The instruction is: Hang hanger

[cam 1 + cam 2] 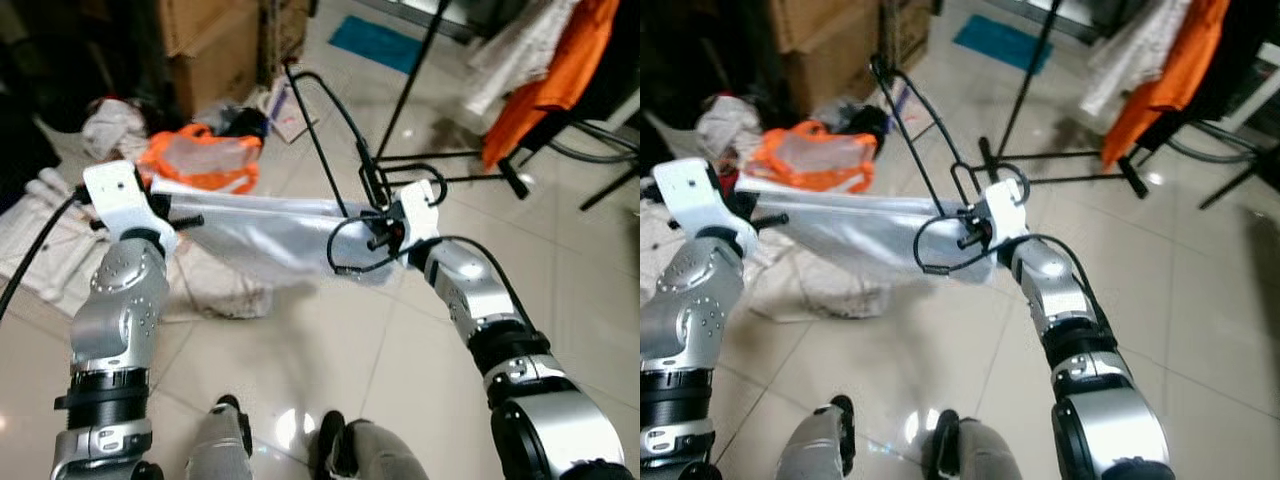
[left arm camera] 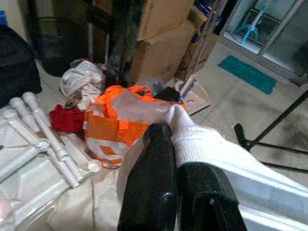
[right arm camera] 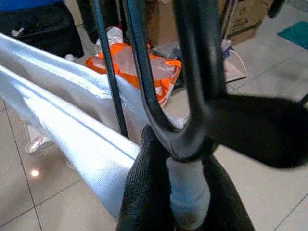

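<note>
My two head cameras look forward and down at my arms, my feet and the tiled floor point(image 1: 300, 350), sharing almost everything. My left wrist camera looks close along its fingers point(image 2: 154, 192) toward the cardboard boxes point(image 2: 163, 53). My right wrist camera sits tight behind its fingers point(image 3: 144, 202); both wrists see the orange bundle point(image 3: 144, 67).

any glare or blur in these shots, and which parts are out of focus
Left eye view: ceiling light glares off the glossy floor tiles near the feet; the scene is slightly soft. Right eye view: much the same. Left wrist view: the left gripper is close and blurred, shut on the white garment. Right wrist view: the black hanger looms large and soft by the right gripper.
</note>
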Tool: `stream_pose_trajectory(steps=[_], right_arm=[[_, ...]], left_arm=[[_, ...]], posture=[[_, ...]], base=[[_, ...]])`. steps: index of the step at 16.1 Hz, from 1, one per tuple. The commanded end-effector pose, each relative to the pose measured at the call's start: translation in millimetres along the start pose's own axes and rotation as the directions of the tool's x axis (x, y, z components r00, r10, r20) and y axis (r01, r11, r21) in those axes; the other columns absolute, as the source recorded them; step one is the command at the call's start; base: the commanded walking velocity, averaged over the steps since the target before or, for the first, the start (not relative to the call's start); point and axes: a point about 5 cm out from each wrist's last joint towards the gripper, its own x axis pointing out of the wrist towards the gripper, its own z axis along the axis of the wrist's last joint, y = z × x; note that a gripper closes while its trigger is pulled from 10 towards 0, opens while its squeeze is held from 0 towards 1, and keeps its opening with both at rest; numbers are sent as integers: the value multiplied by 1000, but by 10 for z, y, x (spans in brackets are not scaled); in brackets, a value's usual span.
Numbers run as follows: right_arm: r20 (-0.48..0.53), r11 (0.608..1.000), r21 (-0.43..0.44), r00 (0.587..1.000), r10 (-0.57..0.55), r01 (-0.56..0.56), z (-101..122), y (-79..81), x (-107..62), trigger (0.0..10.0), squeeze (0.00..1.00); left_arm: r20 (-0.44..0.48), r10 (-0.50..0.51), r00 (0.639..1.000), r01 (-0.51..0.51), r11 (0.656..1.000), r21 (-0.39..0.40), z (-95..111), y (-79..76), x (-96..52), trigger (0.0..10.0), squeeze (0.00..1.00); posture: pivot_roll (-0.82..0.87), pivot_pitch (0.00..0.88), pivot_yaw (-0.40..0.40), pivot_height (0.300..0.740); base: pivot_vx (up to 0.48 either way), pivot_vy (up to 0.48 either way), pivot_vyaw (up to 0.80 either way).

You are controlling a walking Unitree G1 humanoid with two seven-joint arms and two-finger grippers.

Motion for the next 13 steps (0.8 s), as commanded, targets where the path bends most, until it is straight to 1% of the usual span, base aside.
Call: stream_pose_trajectory(steps=[1,2,3,4,5,6,8,9,10,12,13], right_arm=[[-25,999,-38,1000,12,-13,-81,11,-27,0,0],[-35,998,-57,999,29,-31,-102,38,-27,0,0],[-43,996,-78,998,48,-51,-125,77,-23,0,0],[-39,995,-77,997,66,-69,-125,117,-13,0,0],[-20,994,-66,997,81,-82,-104,163,8,0,0],[-24,994,-63,996,90,-91,-115,199,27,0,0],[-35,989,-78,992,122,-124,-131,237,39,0,0],[-44,980,-121,987,156,-160,-127,245,35,0,0],[-71,962,-191,981,183,-193,-141,237,20,0,0],[-114,954,-209,974,195,-216,-166,202,3,0,0],[-126,945,-223,969,215,-238,-168,205,-6,0,0]], left_arm=[[17,24,1000,-25,999,21,23,12,5,10000,0],[15,33,999,-33,999,21,18,24,15,10000,0],[17,41,999,-41,999,30,25,35,22,10000,0],[33,37,999,-39,998,59,54,33,20,10000,0],[41,42,998,-45,997,56,84,66,36,10000,0],[53,35,998,-38,997,71,117,85,56,10000,0],[41,26,999,-30,995,94,117,125,82,10000,0],[30,20,999,-23,994,110,132,181,95,10000,0],[25,20,999,-24,991,133,169,261,104,10000,0],[28,12,1000,-16,992,127,281,342,86,10000,0],[31,-2,1000,-1,993,117,332,348,87,10000,0]], posture=[[7,212,-137,740],[11,212,-138,740],[17,214,-143,740],[21,215,-147,740],[33,215,-161,740],[41,213,-168,740],[51,213,-169,740],[57,212,-166,740],[60,211,-163,740],[63,210,-158,740],[62,213,-158,740]], base=[[0,0,456],[0,0,456],[0,0,0],[0,0,0],[0,0,0],[0,0,0],[0,0,0],[0,0,0],[0,0,0],[0,0,0],[0,0,0]])
